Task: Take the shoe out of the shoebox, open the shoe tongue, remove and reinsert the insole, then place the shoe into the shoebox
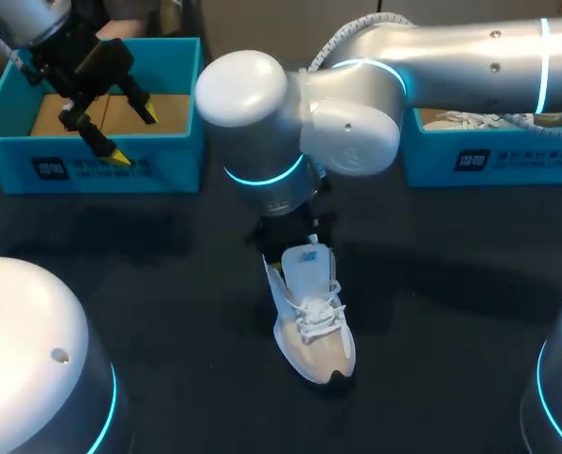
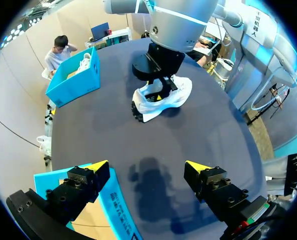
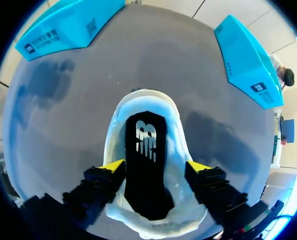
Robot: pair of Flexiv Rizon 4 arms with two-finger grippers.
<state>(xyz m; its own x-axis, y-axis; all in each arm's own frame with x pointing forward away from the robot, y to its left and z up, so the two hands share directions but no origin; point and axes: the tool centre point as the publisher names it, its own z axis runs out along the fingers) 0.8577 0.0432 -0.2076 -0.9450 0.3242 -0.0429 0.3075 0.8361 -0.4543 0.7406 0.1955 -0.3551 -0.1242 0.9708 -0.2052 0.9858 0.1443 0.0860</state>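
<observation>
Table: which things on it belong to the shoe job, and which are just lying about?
Job: white shoe, black insole inside it, empty left shoebox, right end effector at the shoe.
Lying about: right shoebox, second shoe in it.

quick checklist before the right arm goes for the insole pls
1. White lace-up shoe out of the box, upright on the dark table: ok.
2. Black insole exposed inside the shoe: ok.
3. Right gripper centred over the shoe opening: ok.
4. Right gripper's hold on the shoe: none.
5. Left gripper open, well clear of the shoe, at the blue cardboard shoebox: ok.
</observation>
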